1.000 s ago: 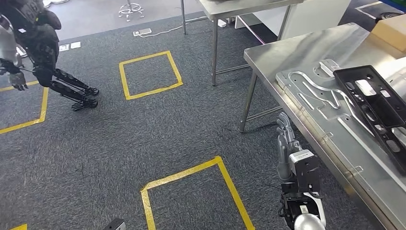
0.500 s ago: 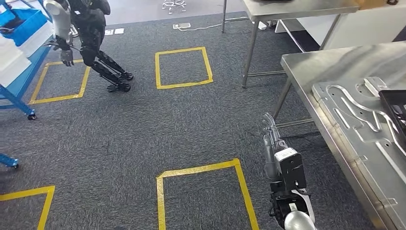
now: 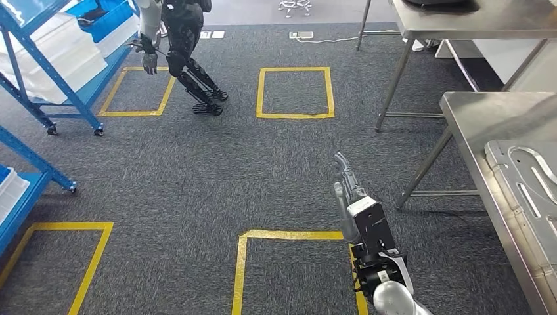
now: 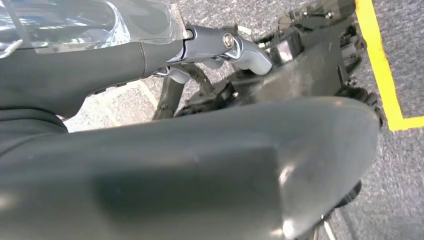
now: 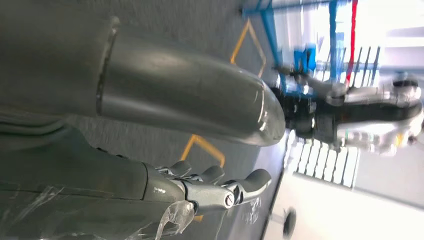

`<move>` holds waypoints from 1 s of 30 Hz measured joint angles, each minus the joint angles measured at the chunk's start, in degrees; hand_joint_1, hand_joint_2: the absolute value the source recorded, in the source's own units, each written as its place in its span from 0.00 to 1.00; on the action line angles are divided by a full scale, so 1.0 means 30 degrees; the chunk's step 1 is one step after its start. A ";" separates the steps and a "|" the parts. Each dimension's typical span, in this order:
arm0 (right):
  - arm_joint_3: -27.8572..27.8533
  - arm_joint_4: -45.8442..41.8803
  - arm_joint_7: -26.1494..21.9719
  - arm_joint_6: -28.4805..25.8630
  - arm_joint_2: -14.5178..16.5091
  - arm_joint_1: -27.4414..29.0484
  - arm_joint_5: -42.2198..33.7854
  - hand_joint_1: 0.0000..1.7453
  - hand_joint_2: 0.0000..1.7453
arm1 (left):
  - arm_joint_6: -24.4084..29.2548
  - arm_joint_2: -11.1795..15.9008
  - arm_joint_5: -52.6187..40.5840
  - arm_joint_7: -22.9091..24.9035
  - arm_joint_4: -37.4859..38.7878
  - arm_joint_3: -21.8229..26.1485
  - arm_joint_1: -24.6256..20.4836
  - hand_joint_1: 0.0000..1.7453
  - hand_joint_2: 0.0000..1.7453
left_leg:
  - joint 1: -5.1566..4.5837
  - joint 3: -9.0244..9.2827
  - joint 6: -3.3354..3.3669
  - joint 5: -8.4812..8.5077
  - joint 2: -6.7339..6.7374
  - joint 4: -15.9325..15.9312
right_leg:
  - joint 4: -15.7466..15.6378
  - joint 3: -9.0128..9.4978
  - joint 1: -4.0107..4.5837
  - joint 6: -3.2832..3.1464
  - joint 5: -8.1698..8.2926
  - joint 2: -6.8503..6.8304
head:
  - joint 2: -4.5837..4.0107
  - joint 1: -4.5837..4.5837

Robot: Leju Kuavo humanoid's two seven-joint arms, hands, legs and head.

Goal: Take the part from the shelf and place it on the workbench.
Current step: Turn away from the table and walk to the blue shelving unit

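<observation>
Carpet (image 3: 197, 197) with yellow tape squares (image 3: 294, 92) lies under the robot, and the right hand (image 3: 348, 190) hangs nearest, low in the head view at about 5 o'clock. Its fingers are stretched out and apart, pointing toward 11 o'clock, and they hold nothing. In the right wrist view the same fingers (image 5: 240, 187) are straight over the floor. Of the left hand (image 4: 235, 47) the left wrist view gives only a few grey fingers beside dark body parts; whether it is spread or curled I cannot tell.

The workbench (image 3: 499, 118) with a metal plate (image 3: 525, 184) stands at 3 o'clock. The blue shelf (image 3: 46, 72) stands far at 10 o'clock, with white boxes (image 3: 52, 56) and blue bins (image 3: 111, 13). Which item is the part I cannot tell. Beside the shelf, at 11 o'clock, another robot (image 3: 177, 39) stands. By my judgement the shelf is well apart from the free right hand, off to the left of the line of the fingers.
</observation>
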 joint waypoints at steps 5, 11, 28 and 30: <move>0.0334 0.0698 -0.0872 0.0075 0.0609 -0.0031 -0.0495 0.00 0.00 | 0.0004 0.0055 -0.1622 0.0954 -0.0149 0.0348 0.0555 0.00 0.00 | 0.0036 -0.1198 -0.0394 -0.0981 0.1292 0.1955 | -0.0104 -0.0005 0.0207 -0.0737 0.0106 -0.1397 | -0.0004 -0.0018; 0.0436 0.1062 -0.0713 -0.0115 0.0713 -0.0129 -0.0257 0.00 0.00 | 0.0002 0.0076 -0.2156 0.0992 -0.0230 0.0405 0.0566 0.00 0.00 | -0.0153 -0.1877 -0.0142 -0.1552 0.2450 0.4101 | -0.0105 0.0029 0.0586 -0.0982 -0.0016 -0.3059 | -0.0002 -0.0020; 0.0184 0.0785 0.0564 -0.0009 -0.0174 0.0042 0.0219 0.00 0.00 | 0.0015 0.0379 -0.1684 0.1001 -0.0439 0.0936 0.1045 0.00 0.00 | -0.0064 0.0484 0.0354 -0.0350 0.0669 0.0020 | 0.1346 -0.0622 -0.0013 0.0229 -0.0372 -0.0734 | 0.0000 -0.0006; 0.0191 0.0693 0.0746 0.0180 -0.0269 0.0027 0.0337 0.00 0.00 | 0.0015 0.0410 -0.1949 0.1001 -0.0501 0.0913 0.0933 0.00 0.00 | -0.0040 0.0260 0.0066 -0.0377 0.0213 0.0185 | 0.0210 -0.0141 -0.0108 0.0150 -0.0074 -0.0185 | 0.0000 -0.0006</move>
